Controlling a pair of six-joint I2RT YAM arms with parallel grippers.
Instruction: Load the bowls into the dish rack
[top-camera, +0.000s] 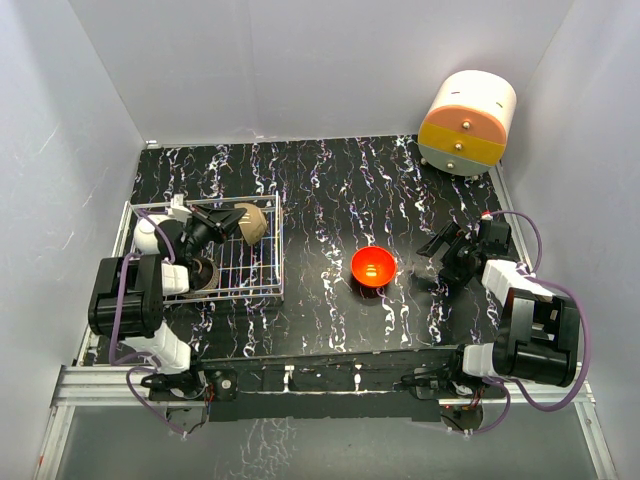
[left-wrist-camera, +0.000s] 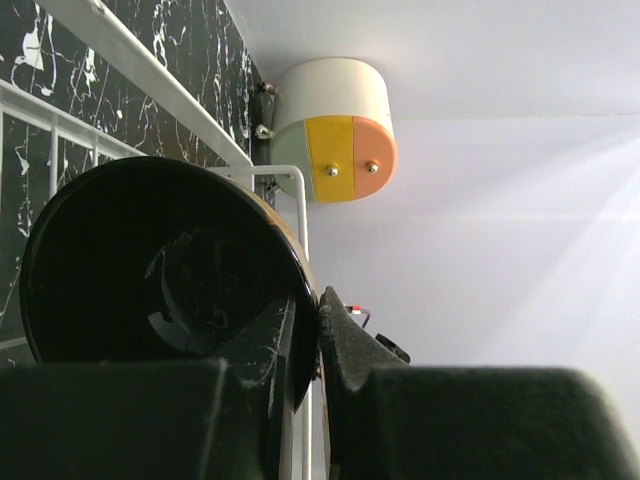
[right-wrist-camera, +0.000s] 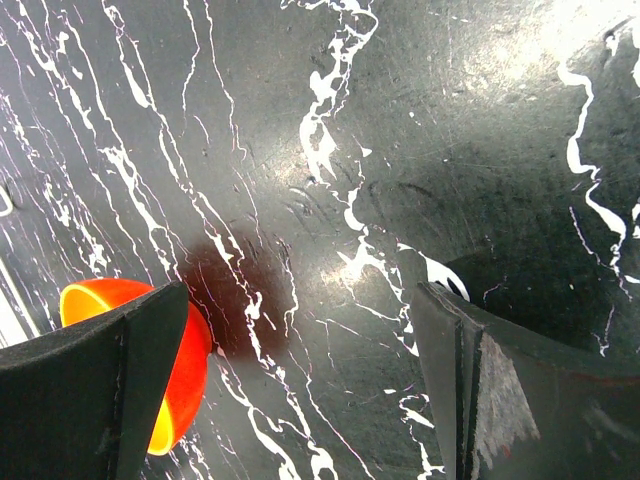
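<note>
Left pincer (left-wrist-camera: 318, 300): clamped on brown bowl (top-camera: 250, 222) rim, over dish rack (top-camera: 278, 262)
Right pincer (right-wrist-camera: 300, 300): wide open, near red bowl (top-camera: 373, 266)
Cabinet (top-camera: 468, 122): far right corner
Table (top-camera: 330, 190): black marble
Walls (top-camera: 300, 60): white

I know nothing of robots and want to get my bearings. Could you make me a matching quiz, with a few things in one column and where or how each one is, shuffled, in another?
Things:
1. red-orange bowl
2. brown bowl
3. round cabinet
4. right fingers

Places or states:
A. at the far right corner of the table
B. spread open, holding nothing
C. pinched by the left fingers over the dish rack
D. alone in the middle of the table

Pairs: 1-D, 2-C, 3-A, 4-B.
</note>
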